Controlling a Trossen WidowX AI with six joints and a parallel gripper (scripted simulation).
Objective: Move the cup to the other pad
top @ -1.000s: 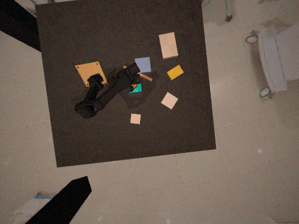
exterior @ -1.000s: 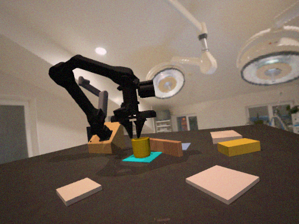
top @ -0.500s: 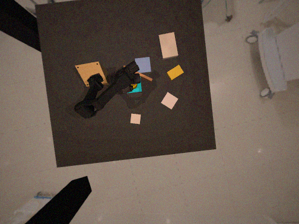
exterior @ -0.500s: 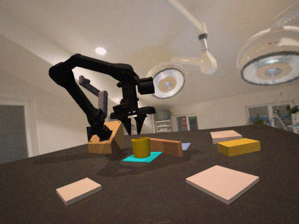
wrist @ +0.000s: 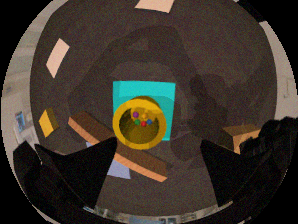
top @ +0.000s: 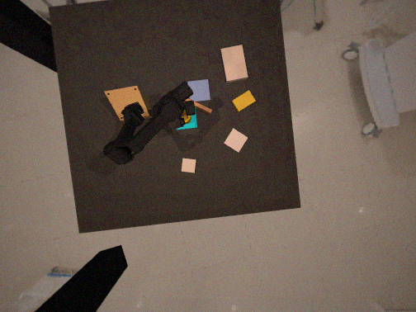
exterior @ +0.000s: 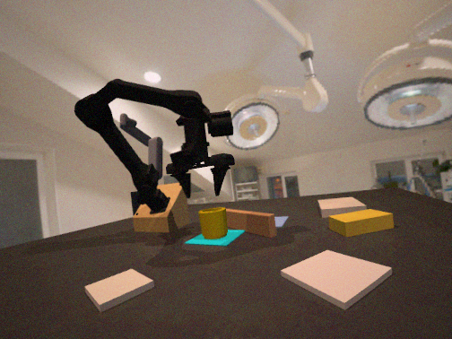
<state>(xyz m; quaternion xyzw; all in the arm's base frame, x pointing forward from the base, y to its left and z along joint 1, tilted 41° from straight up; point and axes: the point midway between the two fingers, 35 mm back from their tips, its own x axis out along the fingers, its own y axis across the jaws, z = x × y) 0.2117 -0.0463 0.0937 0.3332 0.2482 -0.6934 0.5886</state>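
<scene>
The yellow cup (top: 186, 118) (exterior: 212, 223) (wrist: 141, 134) stands upright on the cyan pad (top: 194, 125) (exterior: 233, 237) (wrist: 145, 89). Several coloured marbles (wrist: 143, 123) lie inside it in the wrist view; none shows outside. My gripper (exterior: 203, 195) (wrist: 160, 144) is wide open and empty. Its fingers point down, with their tips above the cup's rim and clear of it in the exterior view. The blue-violet pad (top: 199, 90) (exterior: 281, 221) (wrist: 119, 170) lies beyond the wooden bar and bears nothing in view.
The brown wooden bar (top: 203, 106) (exterior: 251, 221) (wrist: 95, 126) stands between the pads, close to the cup. A wooden sloped block (top: 124, 96) (wrist: 240, 134) is by the arm's base. A yellow block (top: 244, 101) (exterior: 360, 222) and pale flat blocks (top: 236, 140) (exterior: 118, 287) lie farther out.
</scene>
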